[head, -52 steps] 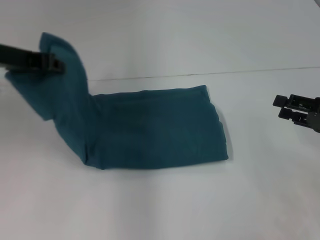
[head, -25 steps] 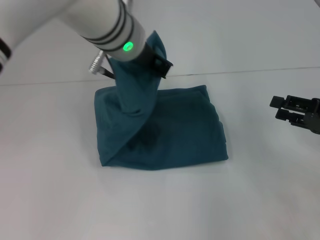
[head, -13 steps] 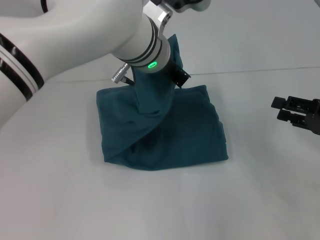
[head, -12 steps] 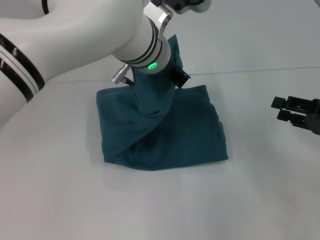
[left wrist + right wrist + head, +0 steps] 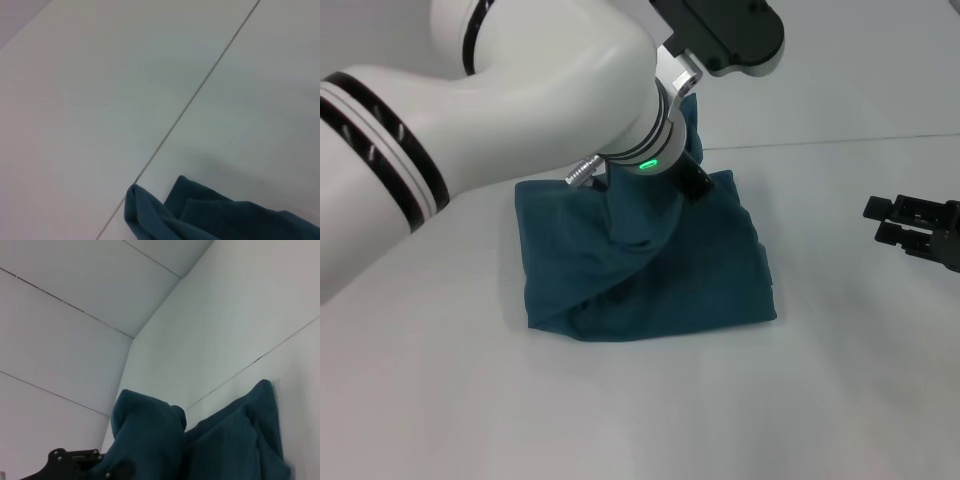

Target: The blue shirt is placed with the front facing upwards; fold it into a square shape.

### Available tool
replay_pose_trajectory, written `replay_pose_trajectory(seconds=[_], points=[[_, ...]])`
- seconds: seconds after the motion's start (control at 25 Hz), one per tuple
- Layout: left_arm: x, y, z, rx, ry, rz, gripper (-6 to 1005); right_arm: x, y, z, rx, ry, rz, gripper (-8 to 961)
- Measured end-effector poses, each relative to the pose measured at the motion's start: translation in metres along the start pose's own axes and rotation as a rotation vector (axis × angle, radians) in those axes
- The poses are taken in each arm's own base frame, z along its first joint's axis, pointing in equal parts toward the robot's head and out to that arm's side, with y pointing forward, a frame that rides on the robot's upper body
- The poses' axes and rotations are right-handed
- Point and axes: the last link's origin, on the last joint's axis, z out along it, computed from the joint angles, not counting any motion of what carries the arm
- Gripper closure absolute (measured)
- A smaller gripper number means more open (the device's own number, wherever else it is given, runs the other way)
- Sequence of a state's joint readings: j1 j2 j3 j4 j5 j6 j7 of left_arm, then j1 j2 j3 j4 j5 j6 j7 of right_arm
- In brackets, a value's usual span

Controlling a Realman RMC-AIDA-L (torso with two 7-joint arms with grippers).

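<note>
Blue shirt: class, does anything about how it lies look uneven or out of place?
Yes. The blue shirt is not flat: the left gripper holds one end bunched up above the folded part, with a slanting crease below. The right gripper waits aside.

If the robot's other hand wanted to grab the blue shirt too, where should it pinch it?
Probably the near right corner of the blue shirt, coming in from the right, where the right gripper waits apart from it. There the folded layers end in a free edge flat on the table, clear of the left gripper lifting the other end.
</note>
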State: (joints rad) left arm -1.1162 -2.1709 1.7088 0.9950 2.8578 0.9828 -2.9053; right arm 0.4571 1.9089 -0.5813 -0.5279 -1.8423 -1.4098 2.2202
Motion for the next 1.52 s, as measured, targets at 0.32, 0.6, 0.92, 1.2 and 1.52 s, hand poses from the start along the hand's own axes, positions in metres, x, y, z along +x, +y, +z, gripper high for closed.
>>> replay_pose_trajectory(seconds=[0.32, 0.6, 0.92, 1.2, 1.52], points=[[-0.001, -0.002, 0.006, 0.006, -0.008, 0.0, 865, 0.001, 0.0, 0.0, 0.001, 0.001, 0.001, 302], [0.0, -0.005, 0.007, 0.014, 0.014, 0.005, 865, 0.0, 0.0, 0.001, 0.0, 0.002, -0.001, 303], [0.007, -0.005, 0.0, 0.016, 0.061, -0.004, 753, -0.001, 0.0, 0.0, 0.004, -0.001, -0.003, 302], [0.006, -0.031, -0.026, 0.024, 0.19, -0.174, 587, -0.002, -0.001, -0.001, 0.008, -0.003, -0.003, 303], [-0.04, -0.074, -0.036, -0.083, 0.226, -0.586, 547, -0.004, -0.001, -0.001, 0.014, -0.008, -0.003, 303]])
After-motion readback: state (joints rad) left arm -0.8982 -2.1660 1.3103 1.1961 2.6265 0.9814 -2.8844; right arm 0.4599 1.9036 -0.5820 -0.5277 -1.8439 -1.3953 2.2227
